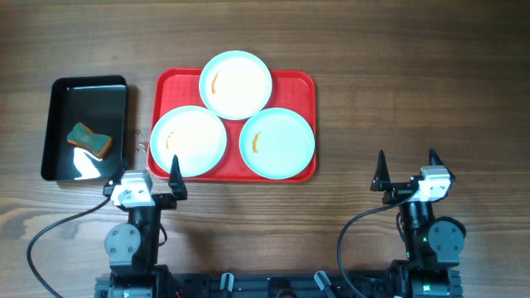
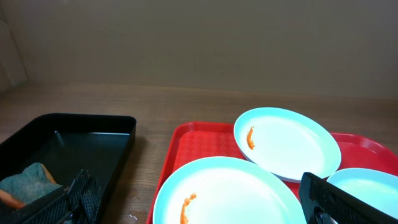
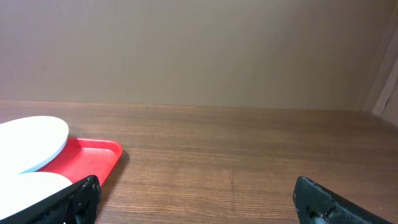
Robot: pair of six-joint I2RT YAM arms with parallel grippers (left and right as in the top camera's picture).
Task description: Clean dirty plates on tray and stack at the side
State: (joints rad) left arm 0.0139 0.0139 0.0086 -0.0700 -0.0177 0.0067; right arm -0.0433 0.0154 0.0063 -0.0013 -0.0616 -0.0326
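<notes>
**A:** Where are the dirty plates (image 1: 236,84) being kept?

**B:** All three round pale aqua plates, each marked with an orange smear, are being carried on the large red rectangular plastic tray (image 1: 294,83). They are lying at its twelve, eight and four o'clock.

**A:** And the grippers?

**B:** The left gripper (image 1: 147,175) is being held at eight o'clock of the tray and the right gripper (image 1: 407,170) at three. Both are above the wooden worktop (image 1: 414,83), with jaws spread wide and nothing being gripped.

**A:** How is the first step best being done?

**B:** The green-topped sponge (image 1: 89,139) in the small black rectangular tray (image 1: 91,99), at nine o'clock, is probably being called for. It is best being approached from above by the left gripper. The jaws are best being set across its narrow waist, clear of the black wall.
</notes>
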